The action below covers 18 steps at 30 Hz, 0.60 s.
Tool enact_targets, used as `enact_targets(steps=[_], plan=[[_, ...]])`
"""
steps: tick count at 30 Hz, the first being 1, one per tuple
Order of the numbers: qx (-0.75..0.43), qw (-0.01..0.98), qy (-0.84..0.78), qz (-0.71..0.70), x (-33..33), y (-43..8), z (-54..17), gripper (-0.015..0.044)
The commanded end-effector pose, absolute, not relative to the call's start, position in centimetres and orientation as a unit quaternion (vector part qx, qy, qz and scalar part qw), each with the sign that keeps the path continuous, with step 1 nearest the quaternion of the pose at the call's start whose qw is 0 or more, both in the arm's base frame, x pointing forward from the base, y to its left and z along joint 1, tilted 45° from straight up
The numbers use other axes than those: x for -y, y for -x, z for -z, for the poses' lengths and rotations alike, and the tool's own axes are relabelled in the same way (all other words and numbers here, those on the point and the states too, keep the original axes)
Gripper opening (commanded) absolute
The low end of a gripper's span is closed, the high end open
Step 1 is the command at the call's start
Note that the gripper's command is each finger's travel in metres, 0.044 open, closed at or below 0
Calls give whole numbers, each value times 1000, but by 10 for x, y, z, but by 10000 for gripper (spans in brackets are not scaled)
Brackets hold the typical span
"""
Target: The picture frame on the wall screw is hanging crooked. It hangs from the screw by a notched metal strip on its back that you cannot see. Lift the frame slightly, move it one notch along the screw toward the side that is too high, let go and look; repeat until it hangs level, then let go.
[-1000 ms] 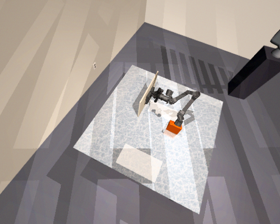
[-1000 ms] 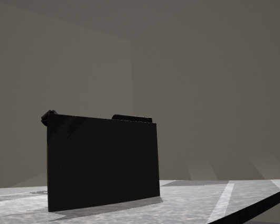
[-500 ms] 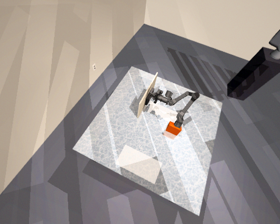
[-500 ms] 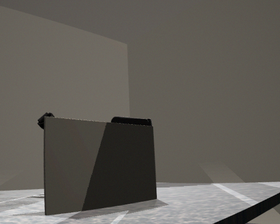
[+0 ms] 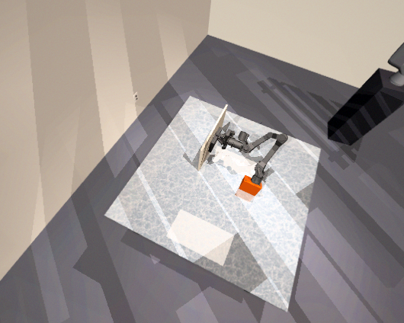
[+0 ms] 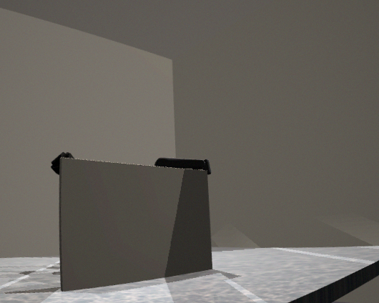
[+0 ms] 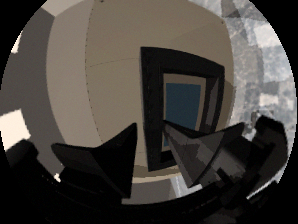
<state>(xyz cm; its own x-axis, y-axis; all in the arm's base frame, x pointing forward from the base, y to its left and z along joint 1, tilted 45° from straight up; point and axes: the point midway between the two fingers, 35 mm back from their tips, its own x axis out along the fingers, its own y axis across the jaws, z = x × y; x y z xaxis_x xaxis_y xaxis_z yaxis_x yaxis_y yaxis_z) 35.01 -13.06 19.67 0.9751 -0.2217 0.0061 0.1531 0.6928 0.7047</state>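
Observation:
The picture frame (image 7: 151, 90) (image 5: 212, 147) is dark, with a tan mat and a blue picture inside. It is against the upright beige board (image 5: 203, 156) (image 6: 120, 221) (image 7: 117, 60). My gripper (image 7: 149, 124) (image 5: 218, 140) is open at the frame. In the wrist view its fingers stand on either side of the frame's left-hand bar, with a narrow gap beside the bar. The right finger covers part of the picture. The exterior view shows only the board's back, so the frame and fingers are hidden there. The screw is hidden, and the frame's tilt cannot be judged.
The orange base block (image 5: 250, 186) stands on the pale marbled table (image 5: 155, 194), with my arm reaching from it to the board. Black arm parts (image 6: 182, 164) show above the board's top edge. A black pedestal (image 5: 362, 110) with another grey arm stands beyond the table.

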Motion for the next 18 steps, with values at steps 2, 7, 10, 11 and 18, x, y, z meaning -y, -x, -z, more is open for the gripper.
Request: enact_targets(steps=[2, 7, 10, 11, 18], plan=[[45, 918, -380, 102, 131, -350, -197, 260], [46, 915, -388, 101, 130, -338, -200, 260], [47, 907, -406, 99, 127, -313, -203, 260], [48, 905, -412, 98, 126, -305, -203, 260], [50, 886, -451, 93, 113, -256, -194, 260]])
